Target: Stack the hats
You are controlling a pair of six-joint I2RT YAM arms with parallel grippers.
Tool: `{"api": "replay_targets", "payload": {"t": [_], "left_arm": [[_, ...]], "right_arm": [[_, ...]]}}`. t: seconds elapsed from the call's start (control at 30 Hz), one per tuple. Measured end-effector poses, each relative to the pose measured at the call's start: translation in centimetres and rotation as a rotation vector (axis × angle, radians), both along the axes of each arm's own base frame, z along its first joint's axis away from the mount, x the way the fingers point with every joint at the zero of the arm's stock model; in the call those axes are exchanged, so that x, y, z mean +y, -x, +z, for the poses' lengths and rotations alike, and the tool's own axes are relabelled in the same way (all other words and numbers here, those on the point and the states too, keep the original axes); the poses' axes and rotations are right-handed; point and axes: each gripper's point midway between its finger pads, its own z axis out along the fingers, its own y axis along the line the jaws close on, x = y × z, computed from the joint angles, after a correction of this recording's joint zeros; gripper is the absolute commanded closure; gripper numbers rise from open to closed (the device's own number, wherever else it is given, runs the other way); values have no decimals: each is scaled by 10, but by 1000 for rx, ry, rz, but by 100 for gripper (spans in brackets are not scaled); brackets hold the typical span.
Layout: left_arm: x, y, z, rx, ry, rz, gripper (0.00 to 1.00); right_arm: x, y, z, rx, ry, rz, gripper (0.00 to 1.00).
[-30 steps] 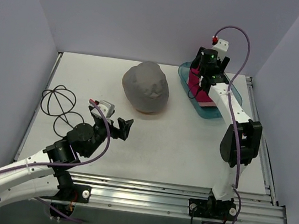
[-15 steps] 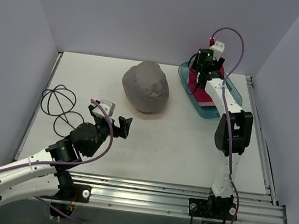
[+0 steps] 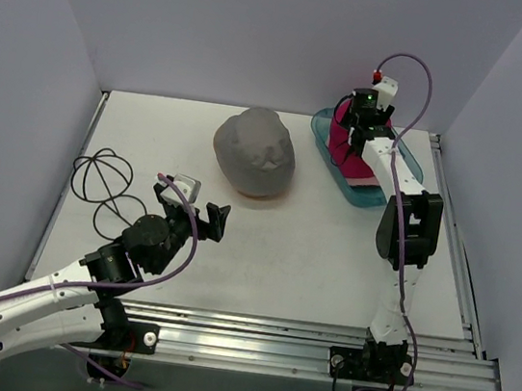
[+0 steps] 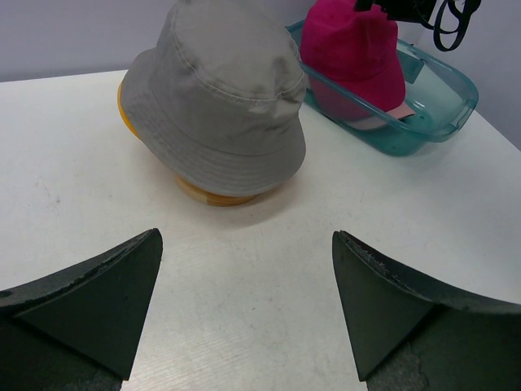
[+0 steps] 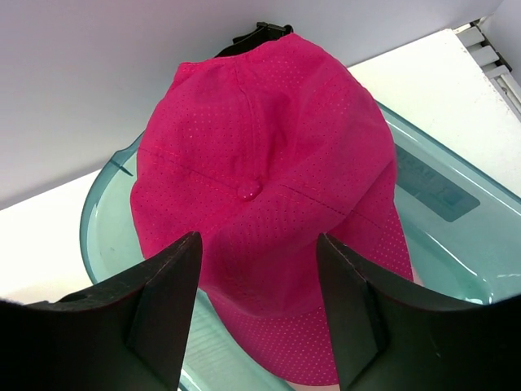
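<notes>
Two hats sit stacked mid-bench (image 3: pixel 311 251): grey bucket hat (image 4: pixel 224 90) over mustard yellow hat (image 4: pixel 124 102) on a wooden stand (image 4: pixel 216 195). Magenta cap (image 5: pixel 269 163) lies on pale pink cap (image 4: pixel 381 124) in the teal tray (image 5: pixel 444 204). Right gripper (image 5: pixel 259 240) jaws part-spread astride the magenta crown, no pinch visible. Left gripper (image 4: pixel 246 240) jaws wide, holding nothing.

White-and-black arms (image 3: pixel 33 296), purple cables (image 3: pixel 412 57)
</notes>
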Motion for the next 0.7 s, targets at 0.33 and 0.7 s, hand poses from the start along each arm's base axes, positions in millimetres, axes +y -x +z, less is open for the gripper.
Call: {"api": "replay_targets", "payload": {"t": [0.33, 0.7], "left_arm": [[1, 0, 0, 0, 0, 3, 6], [1, -1, -1, 1, -3, 6, 6]], "right_arm": [[3, -3, -17, 25, -17, 12, 51], [6, -7, -33, 52, -30, 24, 87]]}}
